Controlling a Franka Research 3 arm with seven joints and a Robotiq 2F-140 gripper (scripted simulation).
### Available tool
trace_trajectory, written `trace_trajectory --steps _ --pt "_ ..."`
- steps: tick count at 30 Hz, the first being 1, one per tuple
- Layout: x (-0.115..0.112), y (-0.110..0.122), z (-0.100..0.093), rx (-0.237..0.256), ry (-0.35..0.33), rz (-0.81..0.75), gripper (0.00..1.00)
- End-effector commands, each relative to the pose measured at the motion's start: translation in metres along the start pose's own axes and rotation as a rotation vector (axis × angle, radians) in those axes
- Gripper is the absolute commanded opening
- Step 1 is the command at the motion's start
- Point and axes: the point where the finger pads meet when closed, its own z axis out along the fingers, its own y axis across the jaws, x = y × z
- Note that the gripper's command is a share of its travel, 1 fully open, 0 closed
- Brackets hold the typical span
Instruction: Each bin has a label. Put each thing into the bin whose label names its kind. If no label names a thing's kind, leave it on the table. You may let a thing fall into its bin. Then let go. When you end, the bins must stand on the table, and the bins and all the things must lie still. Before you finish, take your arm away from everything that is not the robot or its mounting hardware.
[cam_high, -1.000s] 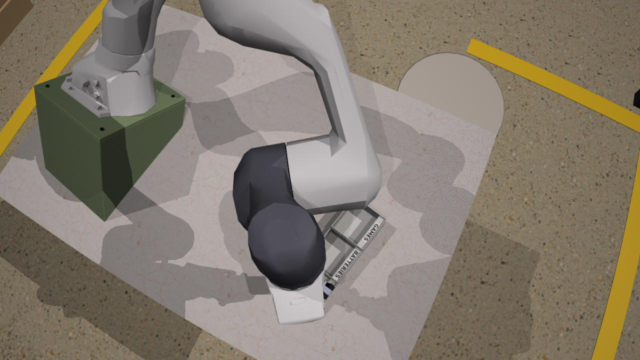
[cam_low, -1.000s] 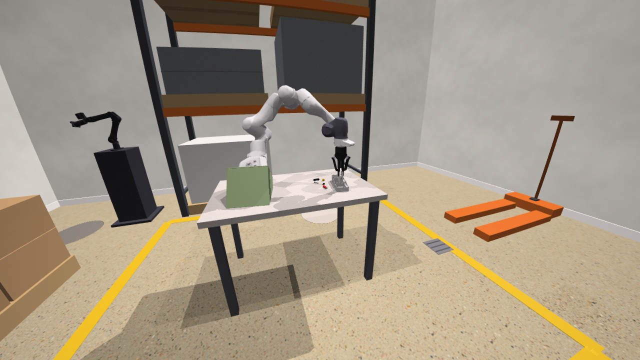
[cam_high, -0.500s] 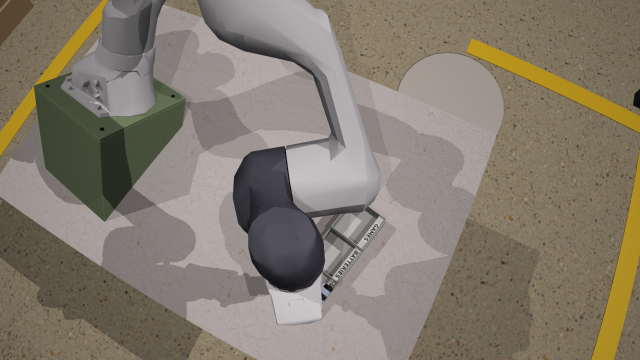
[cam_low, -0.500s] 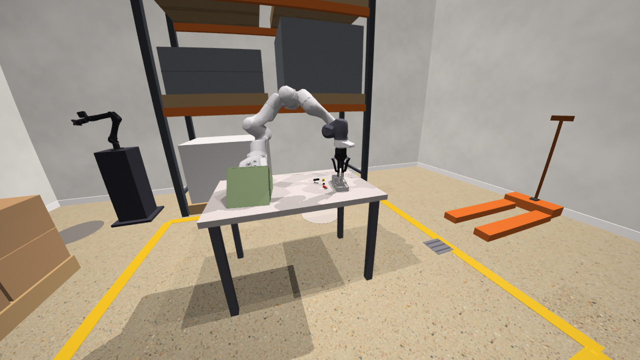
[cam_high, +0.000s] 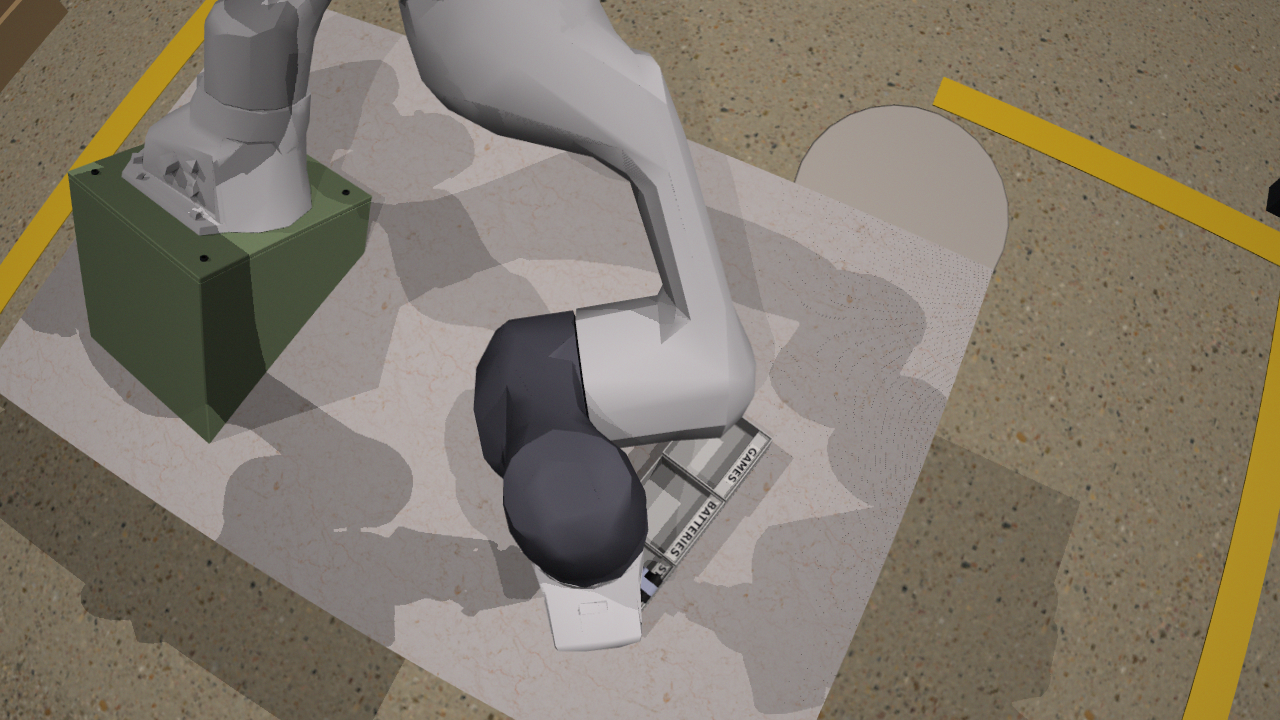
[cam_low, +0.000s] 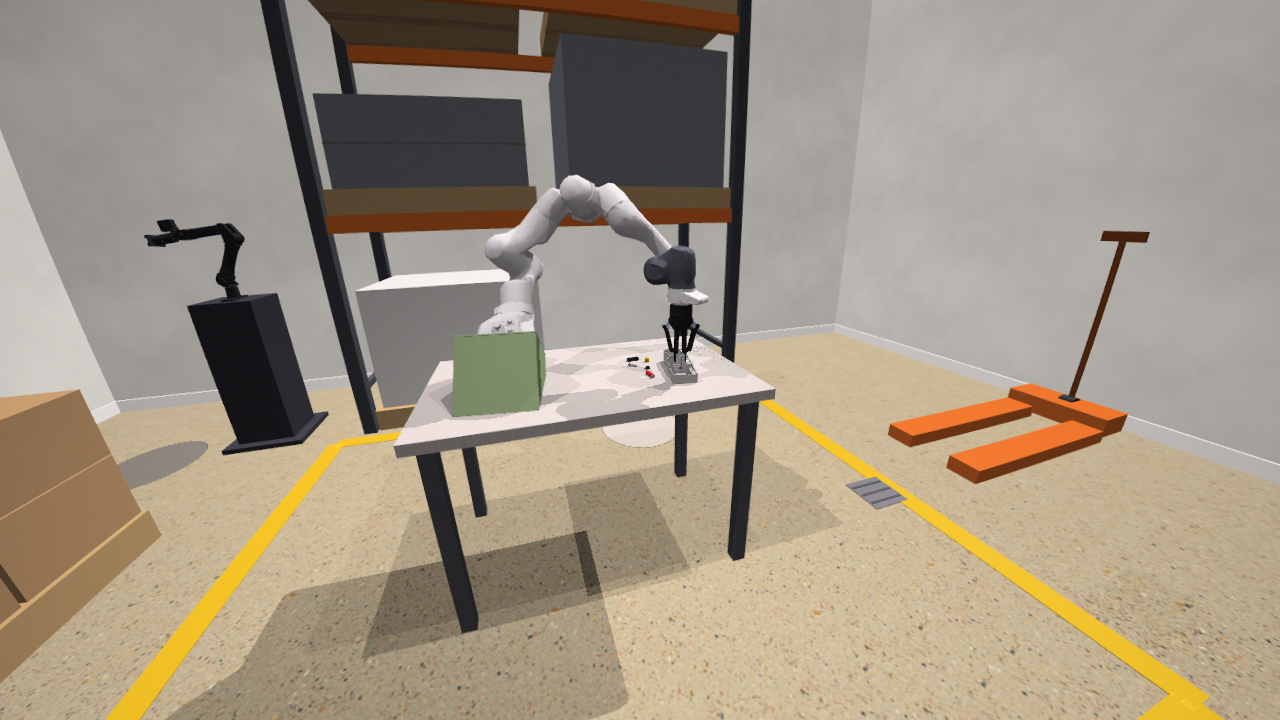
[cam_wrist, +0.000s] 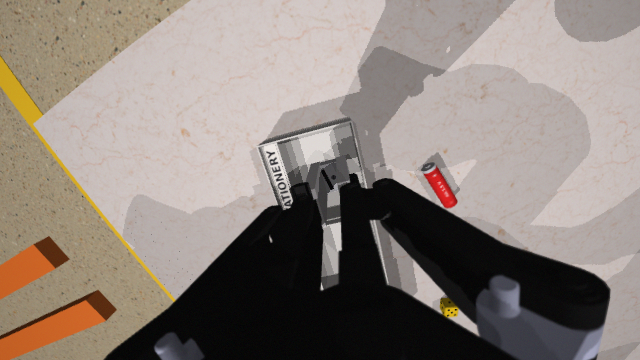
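Observation:
My gripper (cam_wrist: 331, 174) (cam_low: 680, 354) points down over the labelled bins (cam_low: 683, 377) and is shut on a small grey sharpener (cam_wrist: 334, 171) with a dark slot and a round dot. The sharpener is above the STATIONERY bin (cam_wrist: 305, 133). Its label is partly covered by a finger. In the top view, the BATTERIES label (cam_high: 692, 528) and the GAMES label (cam_high: 742, 465) show beside the arm. A red battery (cam_wrist: 440, 185) (cam_low: 650, 374) and a yellow die (cam_wrist: 449, 307) (cam_low: 647, 360) lie on the table outside the bins. The arm hides them in the top view.
A black thing (cam_low: 632, 359), a small silver thing (cam_low: 631, 365) and a small dark thing (cam_low: 648, 368) also lie left of the bins, too small to identify. The green base block (cam_low: 496, 376) stands at the left of the table (cam_low: 581, 416).

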Motion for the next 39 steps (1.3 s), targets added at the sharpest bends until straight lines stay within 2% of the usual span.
trace_trajectory --steps 1,7,25,26,39 --pt "0.0 -0.004 0.005 0.01 0.005 0.001 0.06" --pt "0.0 -0.005 0.016 0.01 0.005 0.001 0.06" --pt "-0.002 -0.008 0.016 0.01 0.005 0.001 0.06" --pt "-0.002 -0.008 0.016 0.01 0.005 0.001 0.18" --pt "-0.002 -0.008 0.016 0.01 0.005 0.001 0.18"
